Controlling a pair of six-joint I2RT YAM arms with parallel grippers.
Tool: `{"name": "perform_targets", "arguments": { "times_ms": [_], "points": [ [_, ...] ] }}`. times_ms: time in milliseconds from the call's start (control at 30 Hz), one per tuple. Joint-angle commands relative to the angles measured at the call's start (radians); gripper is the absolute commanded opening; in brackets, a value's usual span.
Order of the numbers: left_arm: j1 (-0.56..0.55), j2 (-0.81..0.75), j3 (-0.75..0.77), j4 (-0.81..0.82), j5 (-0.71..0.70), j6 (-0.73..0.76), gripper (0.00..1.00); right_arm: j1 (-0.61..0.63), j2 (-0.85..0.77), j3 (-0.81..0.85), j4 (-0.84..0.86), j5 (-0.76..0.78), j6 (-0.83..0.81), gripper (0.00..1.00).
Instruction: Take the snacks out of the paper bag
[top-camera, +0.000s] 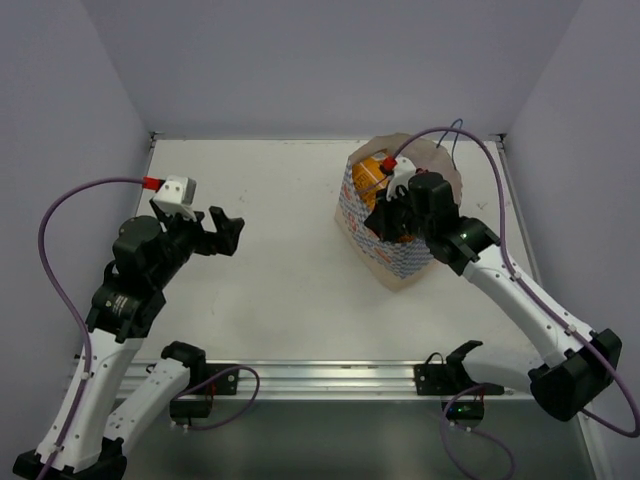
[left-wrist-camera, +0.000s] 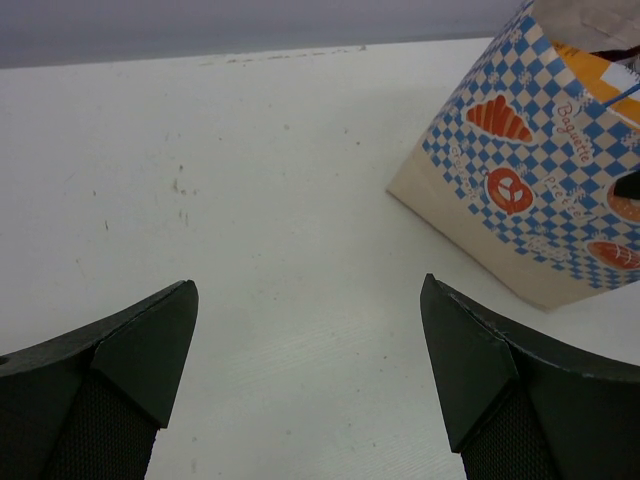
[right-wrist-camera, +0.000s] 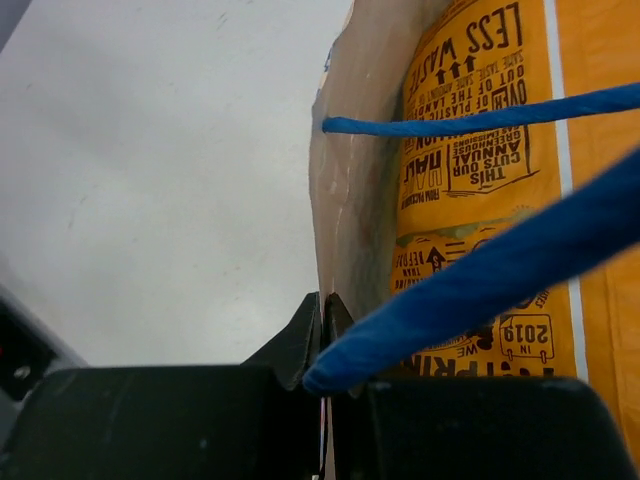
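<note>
1. Your right gripper (top-camera: 383, 215) is at the rim of the paper bag (top-camera: 402, 262), which stands at about 2 o'clock on the table (top-camera: 280, 300). Its jaws are pressed together with no gap, right at the edge of the bag's inner wall. Whether a sliver of paper is caught between them cannot be told.
2. Your left gripper (top-camera: 222, 228) hangs spread wide and empty at about 9 o'clock, well apart from the bag.
3. Only one snack shows: an orange packet (right-wrist-camera: 470, 170) lying against the inside wall, toward the bag's 11 o'clock side in the top view.
4. Expect the packet to be light, crinkly and slick, giving under the pads. Pinch a sealed end or a fold of film. The puffed middle would likely slide away.
5. The bag is thin paper and will probably tip or drag if you tug, so your free arm could steady its wall.
6. A blue cord handle (right-wrist-camera: 480, 270) crosses just ahead of the right fingers and could snag.
7. Any other packets are hidden beneath the arm and the orange one, so how many remain cannot be made out.
</note>
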Motion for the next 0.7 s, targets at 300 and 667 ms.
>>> {"name": "perform_targets", "arguments": {
  "times_ms": [300,667],
  "points": [
    [-0.004,-0.005,0.085,-0.062,-0.045,0.046,1.00,0.258,-0.001,0.092,-0.079,0.109,0.176,0.30],
    [-0.004,0.026,0.094,-0.064,-0.026,0.050,1.00,0.137,-0.216,0.201,-0.228,0.507,0.019,0.79]
  ]
}}
